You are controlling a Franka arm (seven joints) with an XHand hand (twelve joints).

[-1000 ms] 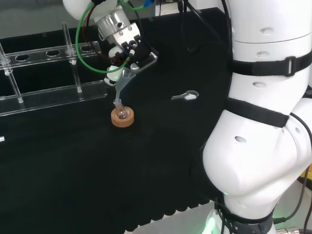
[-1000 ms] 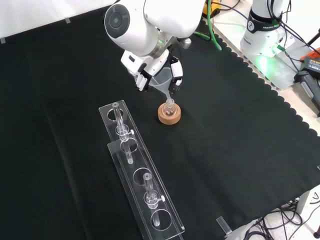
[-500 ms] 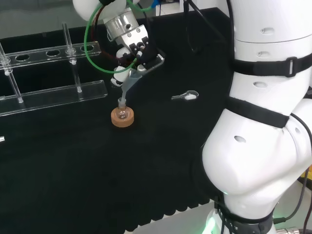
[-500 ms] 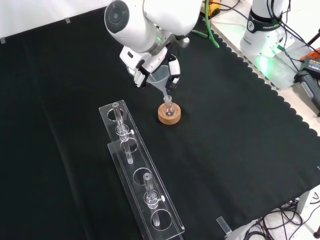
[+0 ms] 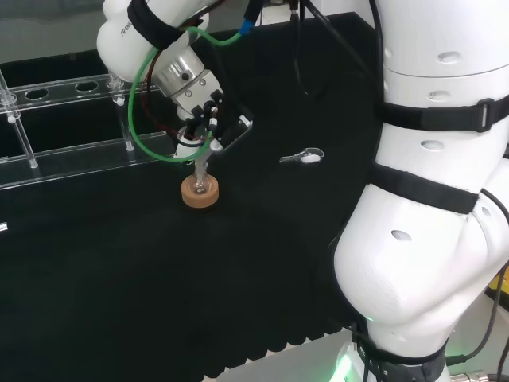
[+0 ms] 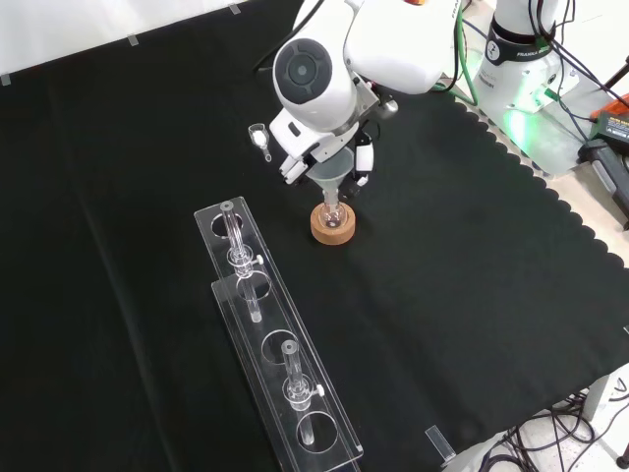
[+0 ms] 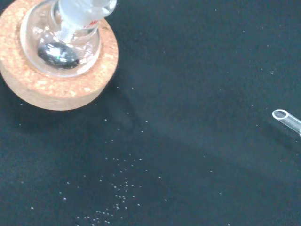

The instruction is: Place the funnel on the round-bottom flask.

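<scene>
Head view: robot hand [image 5: 208, 126] is curling its fingers round the funnel [image 5: 203, 156], whose stem is entering the round-bottom flask [image 5: 200, 186] on its cork ring [image 5: 200, 193]; a small scoop [image 5: 304, 157] is lying at three o'clock.

Front view: funnel [image 6: 335, 175] is standing upright over the flask [image 6: 332, 213].

Wrist view: flask [image 7: 66, 40] is sitting in the cork ring [image 7: 61, 80].

Round-bottom flask [image 7: 70, 35] seated in cork ring [image 7: 56, 87]
</scene>
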